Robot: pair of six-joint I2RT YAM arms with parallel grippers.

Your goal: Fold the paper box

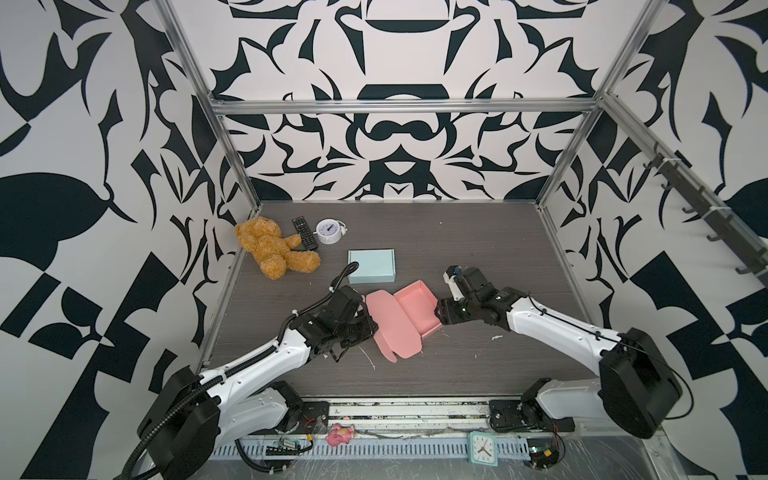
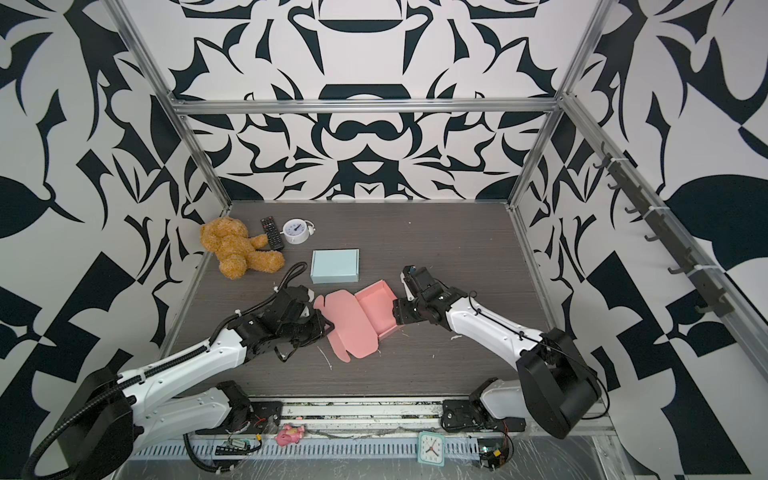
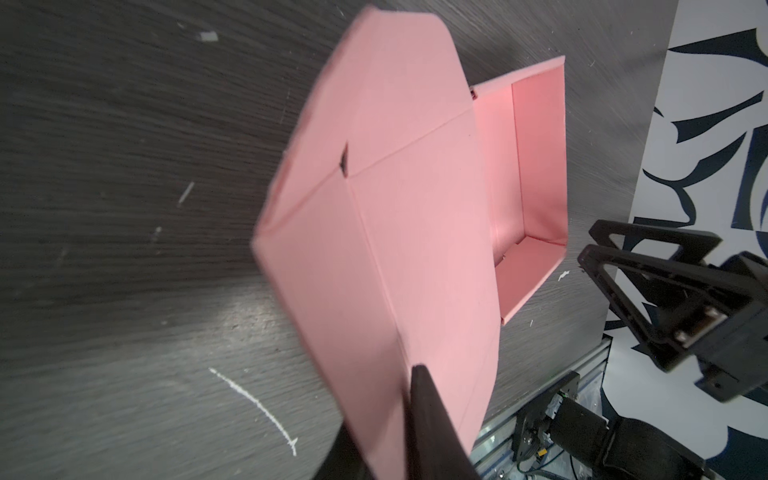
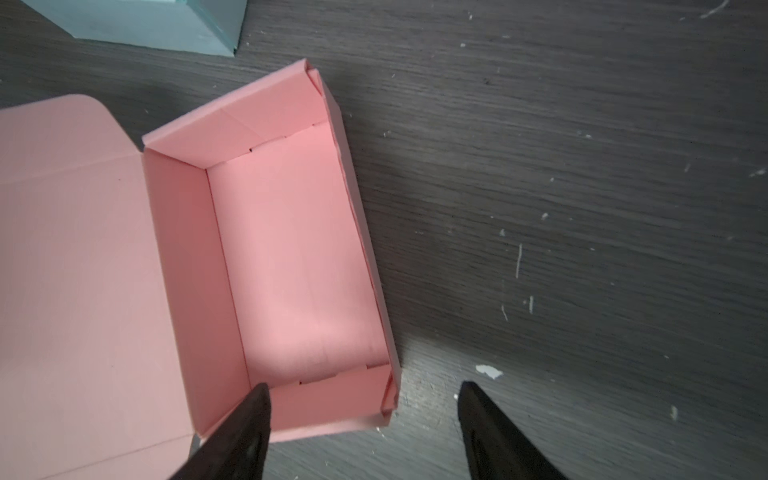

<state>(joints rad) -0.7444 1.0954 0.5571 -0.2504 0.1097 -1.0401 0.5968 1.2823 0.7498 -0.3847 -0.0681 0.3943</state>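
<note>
Tabletop [image 1: 478,241] of dark wood grain, shown from above in both top views. Pink paper box [image 1: 415,309] lies near the centre with its tray formed and all four walls standing. Its lid [image 1: 390,332] is swung open toward 8 o'clock of the tray.

Teddy bear [image 1: 274,249] lies at 10 o'clock of the table, beside the left wall. Closed pale-blue box [image 1: 371,266] sits at 11 o'clock of the pink tray, near but apart.

Left gripper [image 1: 369,325], at 9 o'clock of the lid, has its fingers drawn close together on the lid's edge. In the left wrist view one finger [image 3: 424,415] lies against the lid's face.

Right gripper [image 4: 363,385], at 3 o'clock of the tray, stands spread wide and holds nothing. One finger [image 4: 245,428] overlaps the tray's end corner and the other is over bare table; contact cannot be told.

Remote [image 1: 304,232] and alarm clock [image 1: 328,231] lie at 2 o'clock of the bear, just beside each other.
</note>
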